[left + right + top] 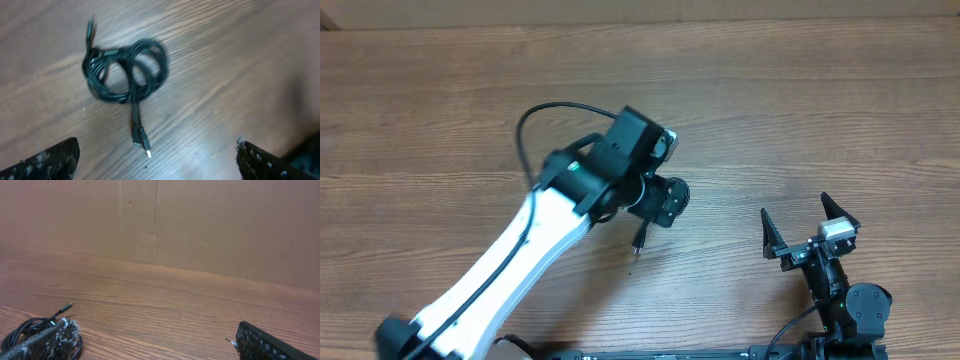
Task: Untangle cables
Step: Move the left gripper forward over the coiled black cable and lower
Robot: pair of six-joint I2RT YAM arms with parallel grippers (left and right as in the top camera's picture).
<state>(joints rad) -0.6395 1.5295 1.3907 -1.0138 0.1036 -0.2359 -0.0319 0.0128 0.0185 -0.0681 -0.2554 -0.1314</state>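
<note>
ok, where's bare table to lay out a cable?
Free: the far table strip along the cardboard wall, and the gap between the left arm and right gripper. Crowded: under the left arm, where the cables lie coiled.

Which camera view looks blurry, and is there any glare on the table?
Left wrist view: the cables look soft and slightly smeared, and a pale sheen lies on the table below them. Overhead view: crisp except for the motion-blurred left arm, evenly lit, no strong glare. Right wrist view: fairly sharp, dimmer, no obvious glare.

Cables [134, 107] on table [770, 120], beneath L arm [520, 250], R arm [840, 290] well apart, rightward
</note>
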